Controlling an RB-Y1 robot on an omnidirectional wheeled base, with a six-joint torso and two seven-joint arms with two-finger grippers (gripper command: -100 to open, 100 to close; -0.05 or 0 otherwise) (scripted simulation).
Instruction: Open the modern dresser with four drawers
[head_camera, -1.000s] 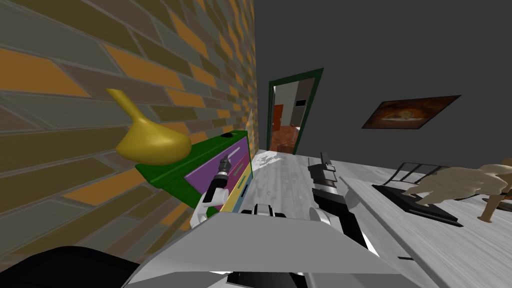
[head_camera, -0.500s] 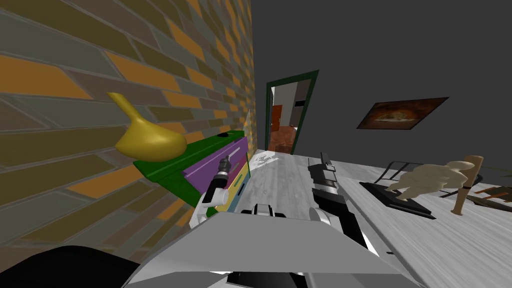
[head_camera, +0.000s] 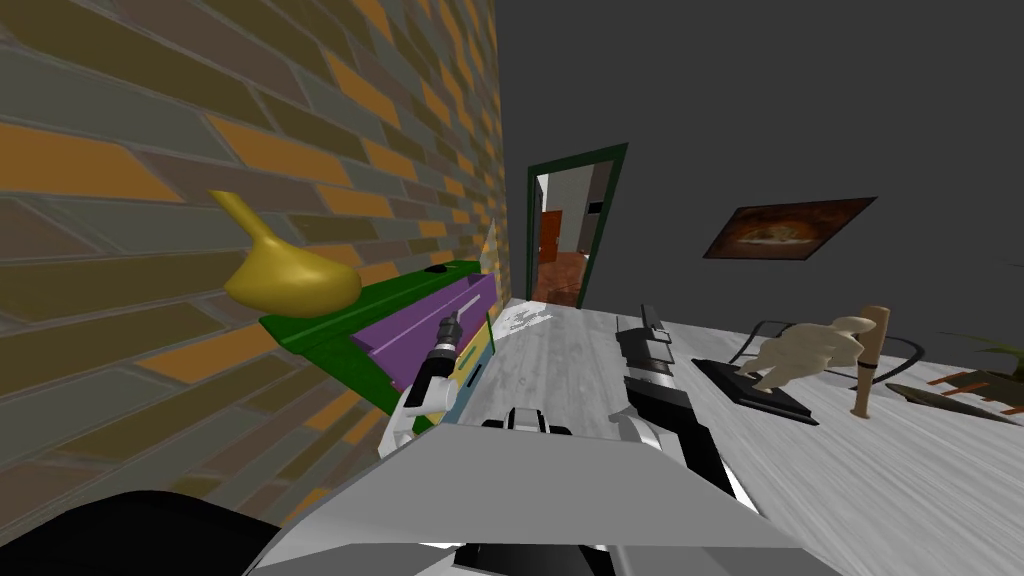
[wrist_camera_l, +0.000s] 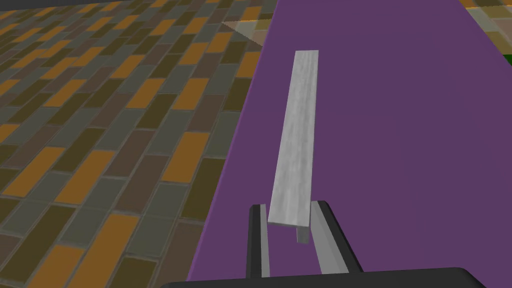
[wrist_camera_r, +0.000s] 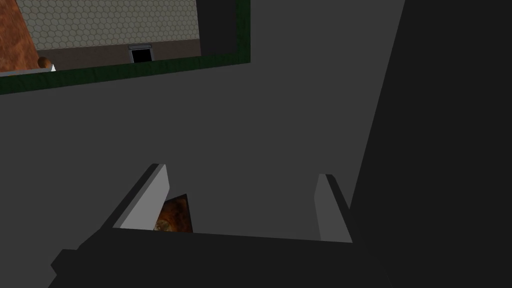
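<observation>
The dresser (head_camera: 330, 335) has a green body and stands against the brick wall. Its top drawer has a purple front (head_camera: 415, 325) (wrist_camera_l: 400, 125) and sticks out a little past the yellow drawer (head_camera: 478, 345) below it. A long light grey bar handle (wrist_camera_l: 297, 135) runs across the purple front. My left gripper (head_camera: 453, 322) (wrist_camera_l: 290, 212) is shut on the near end of this handle, one finger (wrist_camera_l: 258, 235) on each side. My right gripper (head_camera: 650, 322) (wrist_camera_r: 240, 187) hangs over the floor to the right, open, with nothing between its fingers.
A yellow long-necked vase (head_camera: 290, 280) and a small dark object (head_camera: 437, 268) sit on the dresser top. A green-framed doorway (head_camera: 575, 230) opens beyond the dresser. A pale statue on a dark base (head_camera: 795, 358) and a wooden post (head_camera: 870, 360) stand on the floor to the right.
The purple drawer has come out a little from the dresser with my left gripper on its handle. The whole view has shifted, so I have moved as well.
</observation>
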